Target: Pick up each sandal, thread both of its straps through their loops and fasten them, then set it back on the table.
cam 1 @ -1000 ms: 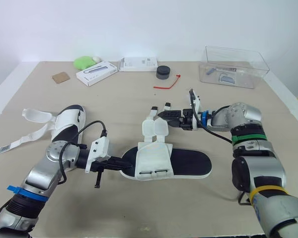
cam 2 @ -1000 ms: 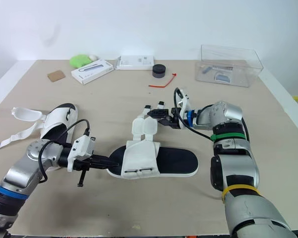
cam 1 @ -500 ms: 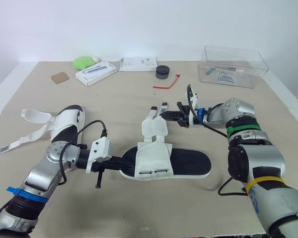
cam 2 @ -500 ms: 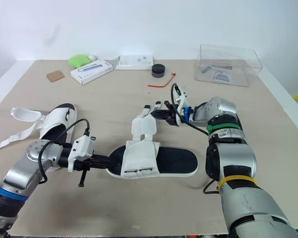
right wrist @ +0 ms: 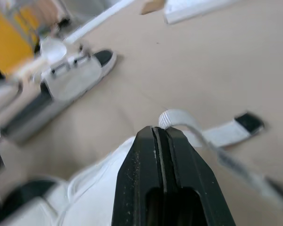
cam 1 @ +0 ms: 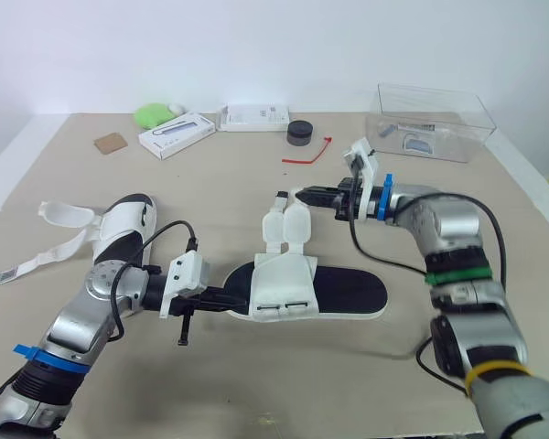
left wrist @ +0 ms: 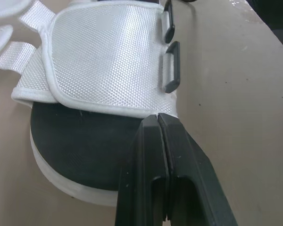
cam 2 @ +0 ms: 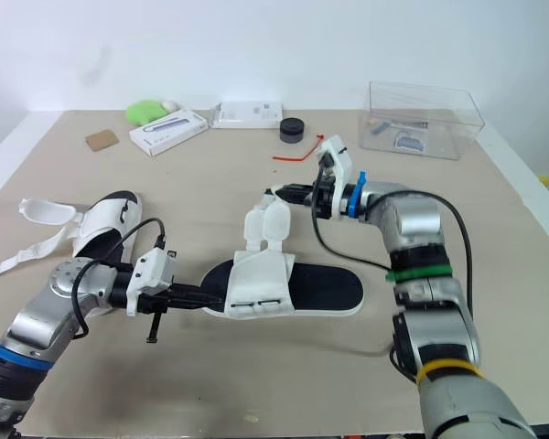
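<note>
Beige tabletop [cam 1: 210, 192], black-soled sandal [cam 1: 343, 291] lying flat, my left tool [cam 1: 224, 297] pressed together against its white upper's edge, my right tool [cam 1: 302, 193] pinching a lifted strap [right wrist: 178, 116].

The right tool [cam 1: 305, 193] has risen and swung farther from the robot — its forearm now lifted — pulling the strap [cam 1: 296, 225] it pinches up and away; the sandal [cam 1: 348, 291] has slid slightly after it.

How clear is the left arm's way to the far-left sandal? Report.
Probably clear: the far-left sandal lies right beside the arm, nothing between. The left gripper, shut, sits at the middle sandal and must leave it first.
</note>
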Controlling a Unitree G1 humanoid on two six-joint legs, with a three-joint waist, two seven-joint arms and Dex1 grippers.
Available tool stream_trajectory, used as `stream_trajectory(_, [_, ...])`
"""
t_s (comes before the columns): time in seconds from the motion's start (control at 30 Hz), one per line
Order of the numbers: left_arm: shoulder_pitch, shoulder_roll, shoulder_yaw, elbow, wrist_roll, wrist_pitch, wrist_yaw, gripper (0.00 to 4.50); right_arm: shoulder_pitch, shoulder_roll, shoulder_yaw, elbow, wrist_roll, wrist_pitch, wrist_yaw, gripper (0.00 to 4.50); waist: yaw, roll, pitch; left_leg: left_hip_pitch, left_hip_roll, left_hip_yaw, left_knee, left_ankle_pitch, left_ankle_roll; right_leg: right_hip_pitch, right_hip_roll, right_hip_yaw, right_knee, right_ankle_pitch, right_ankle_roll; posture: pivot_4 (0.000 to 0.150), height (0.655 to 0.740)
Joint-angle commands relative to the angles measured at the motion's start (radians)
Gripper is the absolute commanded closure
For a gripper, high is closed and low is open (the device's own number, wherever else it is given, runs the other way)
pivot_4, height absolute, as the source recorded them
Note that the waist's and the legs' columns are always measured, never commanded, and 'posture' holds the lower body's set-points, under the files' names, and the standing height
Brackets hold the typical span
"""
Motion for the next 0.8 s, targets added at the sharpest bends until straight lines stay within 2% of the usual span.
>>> stream_trajectory(0.03, [-0.007, 0.009, 0.021, -0.006, -0.012, -0.01, -0.01, 4.5, 0.093, -0.051, 0.05, -0.214, -0.132, -0.353, -0.005, 4.44, 0.001, 0.0, 0.0, 0.0, 0.0, 0.0, 0.0, 0.0, 0.0, 0.0, 0.0, 0.0, 0.0, 0.0, 0.0, 0.15, 0.74])
stream_trajectory(0.23, [-0.023, 0.002, 0.02, 0.027, -0.009, -0.016, -0.016, 4.5, 0.195, -0.133, 0.155, -0.235, -0.398, -1.122, -0.034, 4.44, 0.0, 0.0, 0.0, 0.002, 0.0, 0.001, 0.0, 0.001, -0.001, 0.001, 0.001, 0.001, 0.0, 0.001, 0.0, 0.15, 0.74])
stream_trajectory(0.33, [-0.031, -0.002, 0.019, 0.041, -0.007, -0.02, -0.022, 4.5, 0.178, -0.208, 0.216, -0.141, -0.621, -1.515, -0.124, 4.44, 0.0, 0.0, 0.0, 0.002, 0.0, 0.002, 0.0, 0.001, -0.002, 0.001, 0.001, 0.002, 0.0, 0.001, 0.001, 0.15, 0.74])
stream_trajectory(0.43, [-0.036, -0.005, 0.017, 0.046, -0.006, -0.021, -0.028, 4.5, 0.159, -0.245, 0.225, -0.065, -0.838, -1.791, -0.244, 4.44, 0.0, -0.001, 0.0, 0.003, 0.0, 0.004, 0.001, 0.001, -0.002, 0.002, 0.001, 0.005, 0.0, 0.001, 0.001, 0.15, 0.74])
stream_trajectory(0.57, [-0.038, -0.005, 0.017, 0.052, -0.006, -0.022, -0.034, 4.5, 0.131, -0.246, 0.162, 0.005, -1.022, -1.939, -0.41, 4.44, 0.0, -0.001, 0.001, 0.005, 0.0, 0.006, 0.001, 0.002, -0.003, 0.002, 0.003, 0.009, 0.0, 0.002, 0.001, 0.15, 0.74])
stream_trajectory(0.8, [-0.037, -0.006, 0.018, 0.054, -0.004, -0.024, -0.039, 4.5, 0.088, -0.255, 0.111, 0.046, -1.213, -1.946, -0.676, 4.44, 0.0, -0.002, 0.001, 0.006, 0.0, 0.008, 0.001, 0.003, -0.004, 0.002, 0.003, 0.012, 0.001, 0.002, 0.001, 0.15, 0.74])
